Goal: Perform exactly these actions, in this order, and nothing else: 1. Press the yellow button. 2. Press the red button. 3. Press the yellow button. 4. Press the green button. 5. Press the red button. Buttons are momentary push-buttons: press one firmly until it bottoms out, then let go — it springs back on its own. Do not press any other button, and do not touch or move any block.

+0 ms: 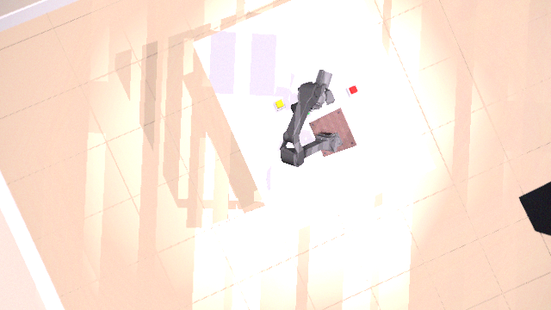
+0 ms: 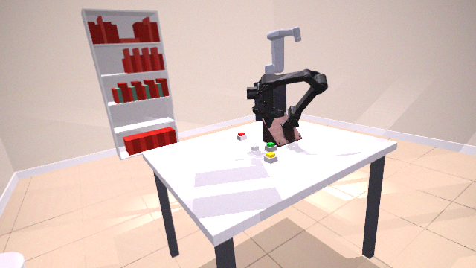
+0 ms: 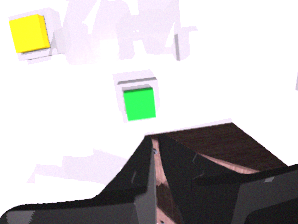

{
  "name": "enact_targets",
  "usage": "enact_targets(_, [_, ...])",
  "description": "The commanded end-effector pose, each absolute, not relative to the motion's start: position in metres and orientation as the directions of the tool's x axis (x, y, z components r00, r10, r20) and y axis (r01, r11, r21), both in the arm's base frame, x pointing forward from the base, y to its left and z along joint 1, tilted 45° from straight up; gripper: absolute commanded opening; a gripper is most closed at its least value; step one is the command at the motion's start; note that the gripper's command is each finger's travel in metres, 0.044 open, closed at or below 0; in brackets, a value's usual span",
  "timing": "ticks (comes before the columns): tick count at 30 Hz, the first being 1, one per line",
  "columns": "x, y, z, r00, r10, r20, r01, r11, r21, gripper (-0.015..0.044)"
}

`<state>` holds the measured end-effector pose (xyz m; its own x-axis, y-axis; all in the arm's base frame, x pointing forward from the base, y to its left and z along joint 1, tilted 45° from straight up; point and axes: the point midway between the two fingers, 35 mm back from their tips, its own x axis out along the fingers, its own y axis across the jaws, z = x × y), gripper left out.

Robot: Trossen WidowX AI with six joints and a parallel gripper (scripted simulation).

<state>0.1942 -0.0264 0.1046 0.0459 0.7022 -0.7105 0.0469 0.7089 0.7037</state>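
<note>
1. In the wrist view the gripper (image 3: 154, 156) sits at the bottom of the frame, jaws drawn nearly together with nothing between them: a closed tip, the way you'd want it for poking buttons.
2. The green button (image 3: 139, 103) is just above the fingertips at the centre of the wrist view, with a clear gap of white table (image 2: 230, 190) between the two. No contact at this instant.
3. The yellow button (image 3: 28, 32) lies in the upper left of the wrist view, well off the gripper's line. In the exterior view it sits (image 2: 271, 154) just below the green one (image 2: 271, 144), near the middle of the frame.
4. The red button (image 2: 241, 135) stands apart, left of the arm's base in the exterior view; from above it shows (image 1: 353, 89) right of the arm, with yellow (image 1: 279, 103) to the left.
5. A small white block (image 2: 254, 148) rests just left of the green button in the exterior view and looks untouched.
6. Progress call: no button shows whether it has been pressed, so the count cannot be read off directly. With the tip raised over green, my judgement is that the arm is around step four.
7. If so, the red press remains, and that means carrying the closed tip across towards red without brushing the white block.
</note>
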Motion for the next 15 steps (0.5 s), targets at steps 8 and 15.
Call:
enact_targets(8, [0.216,-0.117,0.046,0.064,0.69,-0.721,0.102,0.714,0.692,0.002])
enact_targets(15, [0.208,-0.182,-0.021,0.053,0.684,-0.728,0.06,0.725,0.686,0.002])
